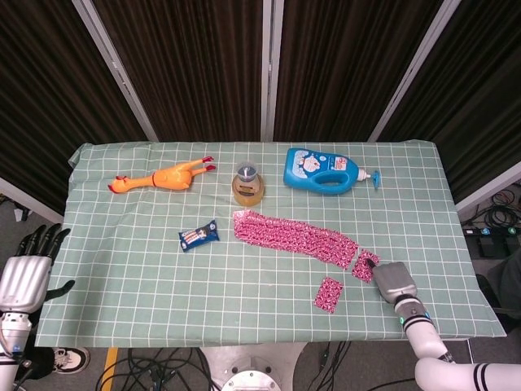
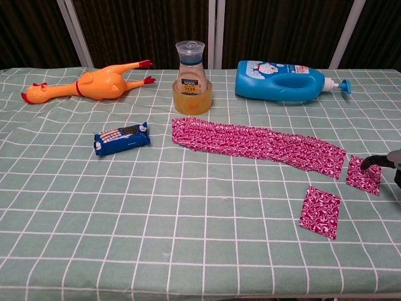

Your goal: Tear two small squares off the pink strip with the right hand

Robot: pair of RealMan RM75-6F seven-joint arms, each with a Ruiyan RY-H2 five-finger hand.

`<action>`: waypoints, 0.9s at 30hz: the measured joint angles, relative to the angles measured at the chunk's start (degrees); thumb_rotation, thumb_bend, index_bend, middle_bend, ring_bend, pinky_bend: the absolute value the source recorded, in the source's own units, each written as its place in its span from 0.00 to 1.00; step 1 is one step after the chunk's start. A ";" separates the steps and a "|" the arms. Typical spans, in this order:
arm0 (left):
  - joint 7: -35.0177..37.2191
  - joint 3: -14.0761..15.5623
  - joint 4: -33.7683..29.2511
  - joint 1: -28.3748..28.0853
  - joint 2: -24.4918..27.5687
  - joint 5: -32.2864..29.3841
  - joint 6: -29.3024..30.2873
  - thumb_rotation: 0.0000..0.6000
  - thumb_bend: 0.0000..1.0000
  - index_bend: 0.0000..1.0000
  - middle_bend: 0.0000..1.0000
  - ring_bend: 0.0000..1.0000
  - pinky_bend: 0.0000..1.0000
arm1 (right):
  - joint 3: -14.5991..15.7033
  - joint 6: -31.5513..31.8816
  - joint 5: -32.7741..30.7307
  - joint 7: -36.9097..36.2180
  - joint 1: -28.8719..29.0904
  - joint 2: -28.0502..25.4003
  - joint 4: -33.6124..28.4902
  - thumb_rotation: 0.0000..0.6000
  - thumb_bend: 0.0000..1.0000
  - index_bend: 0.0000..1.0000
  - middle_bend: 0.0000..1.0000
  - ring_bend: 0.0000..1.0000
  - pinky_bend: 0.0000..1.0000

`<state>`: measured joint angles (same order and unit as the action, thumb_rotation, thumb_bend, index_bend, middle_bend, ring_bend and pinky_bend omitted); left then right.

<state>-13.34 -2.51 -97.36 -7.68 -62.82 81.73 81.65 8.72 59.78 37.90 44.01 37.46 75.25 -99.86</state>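
Observation:
The pink patterned strip (image 1: 293, 236) (image 2: 257, 143) lies across the middle of the checked tablecloth. One torn pink square (image 1: 328, 294) (image 2: 320, 211) lies flat near the front edge. A second small pink square (image 1: 364, 265) (image 2: 363, 174) sits just right of the strip's right end, apart from it by a narrow gap. My right hand (image 1: 392, 281) (image 2: 387, 164) presses a fingertip on top of this square; most of the hand is cut off in the chest view. My left hand (image 1: 26, 273) hangs off the table's left side with fingers apart, holding nothing.
At the back stand a blue detergent bottle (image 1: 326, 170), a sauce bottle standing in a yellow tape roll and a rubber chicken (image 1: 163, 176). A small blue packet (image 1: 199, 235) lies left of the strip. The table's front edge (image 1: 269, 342) is close to the torn square.

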 measured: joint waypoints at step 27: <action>-0.47 -0.19 -0.77 0.28 0.05 1.64 1.79 1.00 0.14 0.10 0.05 0.01 0.14 | -1.66 16.76 31.75 -20.25 -11.33 -10.26 -6.08 1.00 1.00 0.16 0.93 0.82 0.73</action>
<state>-13.81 -2.70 -98.13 -7.39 -62.78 83.37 83.44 7.06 76.54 69.65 23.76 26.13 64.99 -105.94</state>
